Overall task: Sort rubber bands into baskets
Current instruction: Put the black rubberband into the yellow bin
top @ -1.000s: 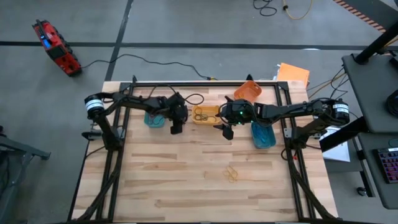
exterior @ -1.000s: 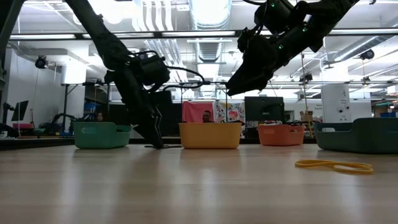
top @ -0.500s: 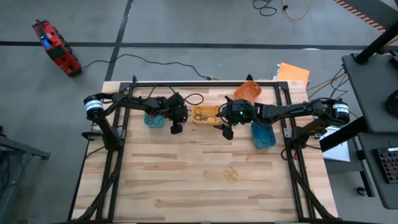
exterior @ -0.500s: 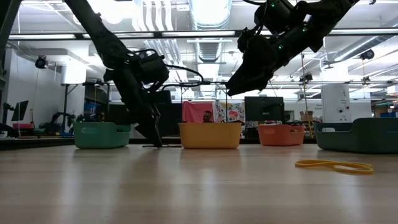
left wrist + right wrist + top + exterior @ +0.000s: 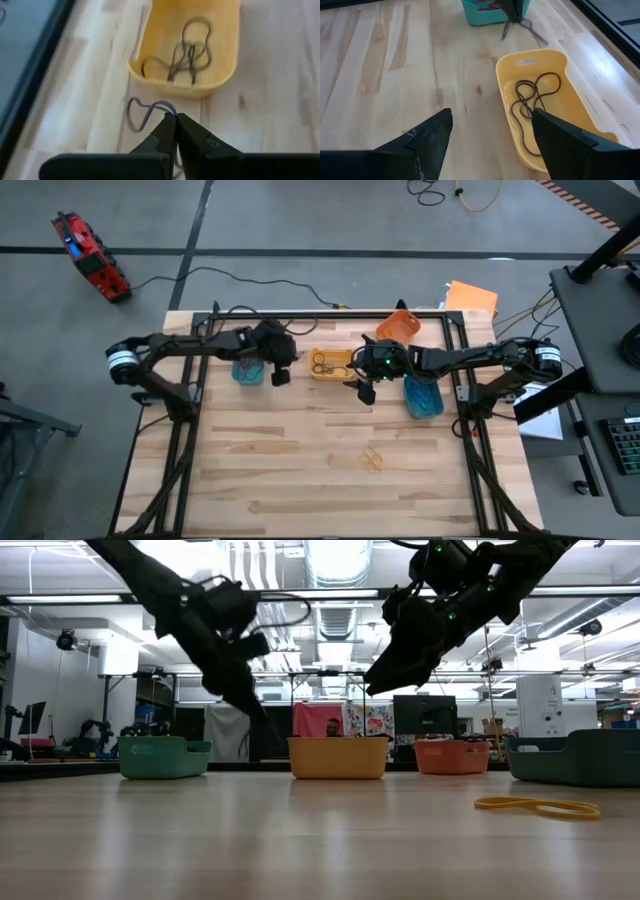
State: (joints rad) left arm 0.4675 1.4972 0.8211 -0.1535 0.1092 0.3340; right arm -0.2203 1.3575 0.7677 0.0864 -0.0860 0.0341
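Yellow basket (image 5: 200, 47), far side of the wooden table (image 5: 300, 470), between teal-green basket (image 5: 163, 757) and orange basket (image 5: 452, 756); holds several brown rubber bands (image 5: 187, 52). Blue basket (image 5: 423, 397) at right. Left gripper (image 5: 175, 127): jaws clenched on a bluish rubber band (image 5: 145, 111), lifted just short of the yellow basket. Right gripper (image 5: 490, 145): jaws released, wide, raised beside the yellow basket. Yellow-orange bands (image 5: 537, 806) lie loose mid-table.
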